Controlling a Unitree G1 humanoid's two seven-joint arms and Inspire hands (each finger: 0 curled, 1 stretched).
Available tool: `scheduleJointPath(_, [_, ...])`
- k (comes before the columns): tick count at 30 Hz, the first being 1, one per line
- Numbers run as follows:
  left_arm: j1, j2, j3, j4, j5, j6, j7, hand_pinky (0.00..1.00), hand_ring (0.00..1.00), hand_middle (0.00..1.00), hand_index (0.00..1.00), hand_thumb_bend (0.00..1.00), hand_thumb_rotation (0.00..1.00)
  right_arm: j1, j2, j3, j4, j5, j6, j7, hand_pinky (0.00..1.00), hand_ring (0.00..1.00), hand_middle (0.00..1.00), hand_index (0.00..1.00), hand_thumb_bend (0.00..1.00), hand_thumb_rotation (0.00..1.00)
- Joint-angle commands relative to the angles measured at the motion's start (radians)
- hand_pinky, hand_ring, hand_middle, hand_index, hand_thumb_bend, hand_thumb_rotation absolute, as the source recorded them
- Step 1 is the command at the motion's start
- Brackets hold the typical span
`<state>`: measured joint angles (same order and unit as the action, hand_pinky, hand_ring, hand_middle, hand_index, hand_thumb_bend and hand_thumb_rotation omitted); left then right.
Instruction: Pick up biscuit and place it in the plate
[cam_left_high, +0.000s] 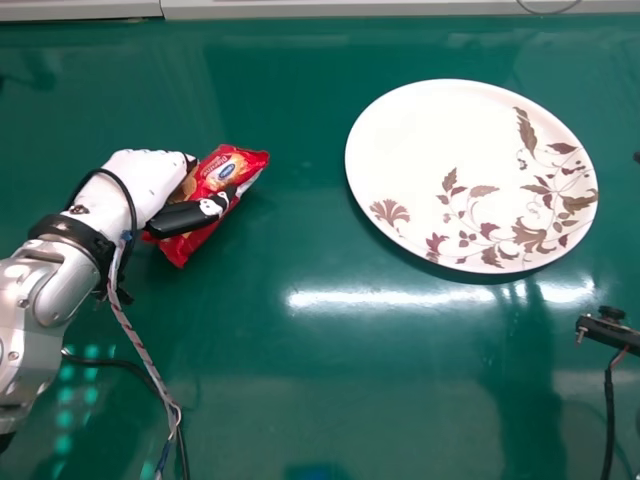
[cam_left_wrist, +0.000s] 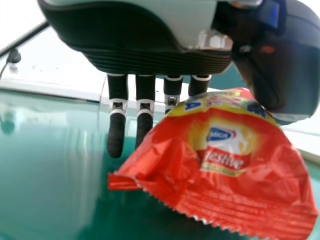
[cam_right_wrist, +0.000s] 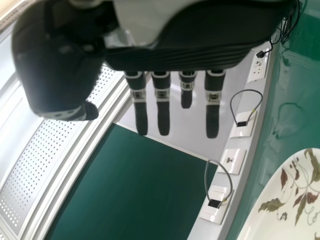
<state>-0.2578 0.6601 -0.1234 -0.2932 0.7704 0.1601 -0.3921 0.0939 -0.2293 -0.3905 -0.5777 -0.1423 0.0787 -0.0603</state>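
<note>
- L hand (cam_left_high: 145, 182): partly closed, w/ biscuit packet (cam_left_high: 222, 175) pinched betw. thumb and fingers. Thumb is laid across packet in head view; in L wrist view some fingers are seen nearly straight, others partly hidden behind wrapper.
- R hand (cam_right_wrist: 163, 107): fingers extended, thumb held apart, nothing held.
- Step in hand (judged): grasp made, carry to plate (cam_left_high: 430, 130) due next. Thumb pressure should be kept steady, not increased (thin wrapper, biscuit could be cracked).
- Packet should be raised enough for its hanging corner to be cleared over plate rim, then moved across to robot's R w/ wrist kept level.
- Release best done low over plate middle, thumb opened first, so packet isn't dropped or dragged back.
- Risk: grip looks off-centre, so packet may be twisted or slipped out if moved fast.
- Packet loc.: at finger end of L hand, on side facing plate, tilted, both ends sticking out past thumb. Wrapper touched by thumb; contact w/ each finger can't be confirmed. Gap to table (cam_left_high: 330, 400) can't be judged.
- Plate loc.: on table, to robot's R of packet, well apart from it; placing not yet done.
</note>
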Motion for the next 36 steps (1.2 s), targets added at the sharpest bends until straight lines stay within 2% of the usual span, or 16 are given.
scheduleJointPath(1, [-0.009,-0.033,0.013,-0.036,-0.019,0.013,0.002,0.39,0.45,0.46,0.52,0.50,0.00,0.002,-0.005,-0.003,-0.003,-0.004,-0.005,0.002,0.66,0.79,0.83,0.79,0.57,0.49])
scheduleJointPath(6, [-0.058,-0.040,0.043,-0.053,-0.046,-0.090,0.103,0.39,0.42,0.46,0.51,0.51,0.00,-0.013,-0.010,0.002,0.004,-0.001,-0.009,0.007,0.67,0.80,0.83,0.80,0.54,0.46])
scheduleJointPath(12, [-0.098,-0.063,0.062,-0.036,-0.093,-0.184,0.178,0.26,0.25,0.48,0.47,0.51,0.00,-0.023,-0.011,0.001,0.017,0.010,-0.029,0.010,0.65,0.79,0.83,0.79,0.53,0.44])
scheduleJointPath(17, [-0.157,-0.094,0.050,-0.018,-0.115,-0.227,0.197,0.17,0.18,0.47,0.47,0.51,0.00,-0.032,-0.012,0.004,0.019,-0.003,-0.020,0.009,0.65,0.79,0.83,0.78,0.54,0.45])
scheduleJointPath(24, [-0.283,-0.155,-0.018,0.047,-0.121,-0.285,0.191,0.17,0.19,0.47,0.48,0.51,0.00,-0.044,-0.013,0.022,0.015,-0.028,-0.006,0.009,0.66,0.79,0.84,0.80,0.51,0.45])
scheduleJointPath(29, [-0.361,-0.216,-0.084,0.132,-0.091,-0.326,0.209,0.17,0.19,0.45,0.49,0.51,0.00,-0.047,-0.001,0.033,0.007,-0.029,0.004,0.005,0.67,0.80,0.84,0.80,0.51,0.44])
scheduleJointPath(31, [-0.395,-0.247,-0.110,0.161,-0.102,-0.324,0.187,0.18,0.20,0.41,0.49,0.50,0.00,-0.045,0.001,0.033,0.006,-0.024,0.002,0.006,0.67,0.80,0.84,0.80,0.51,0.44])
scheduleJointPath(32, [-0.419,-0.264,-0.130,0.178,-0.098,-0.318,0.169,0.20,0.24,0.44,0.49,0.50,0.00,-0.044,0.000,0.032,0.009,-0.021,-0.005,0.006,0.67,0.80,0.84,0.80,0.51,0.43])
scheduleJointPath(34, [-0.466,-0.293,-0.167,0.218,-0.082,-0.318,0.154,0.32,0.37,0.43,0.53,0.50,0.00,-0.041,-0.002,0.029,0.010,-0.021,-0.008,0.007,0.67,0.80,0.84,0.80,0.50,0.43])
scheduleJointPath(36, [-0.499,-0.312,-0.195,0.247,-0.059,-0.301,0.135,0.37,0.43,0.47,0.50,0.48,0.04,-0.037,-0.003,0.028,0.002,-0.025,0.003,0.008,0.67,0.81,0.84,0.80,0.50,0.45])
